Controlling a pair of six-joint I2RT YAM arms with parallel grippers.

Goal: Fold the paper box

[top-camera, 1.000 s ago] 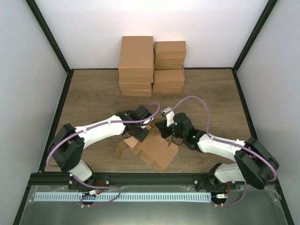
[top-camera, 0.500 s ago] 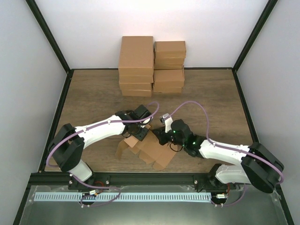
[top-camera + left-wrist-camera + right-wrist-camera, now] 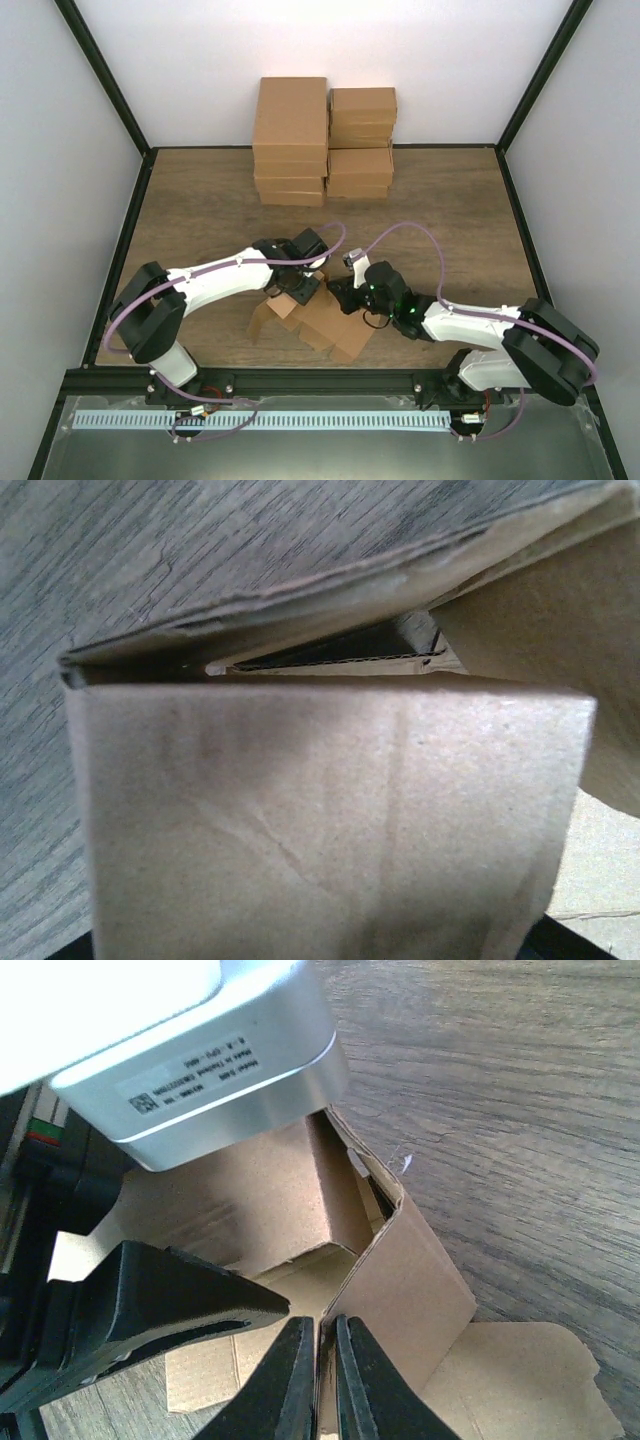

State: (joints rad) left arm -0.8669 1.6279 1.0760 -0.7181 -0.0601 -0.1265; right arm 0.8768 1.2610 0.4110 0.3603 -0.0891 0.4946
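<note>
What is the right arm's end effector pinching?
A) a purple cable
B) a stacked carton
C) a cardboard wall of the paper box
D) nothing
C: the right end effector is shut on a thin standing wall of the paper box, seen from its wrist camera.

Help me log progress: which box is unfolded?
The near paper box: flaps spread open; the stacked boxes at the back are all closed.
</note>
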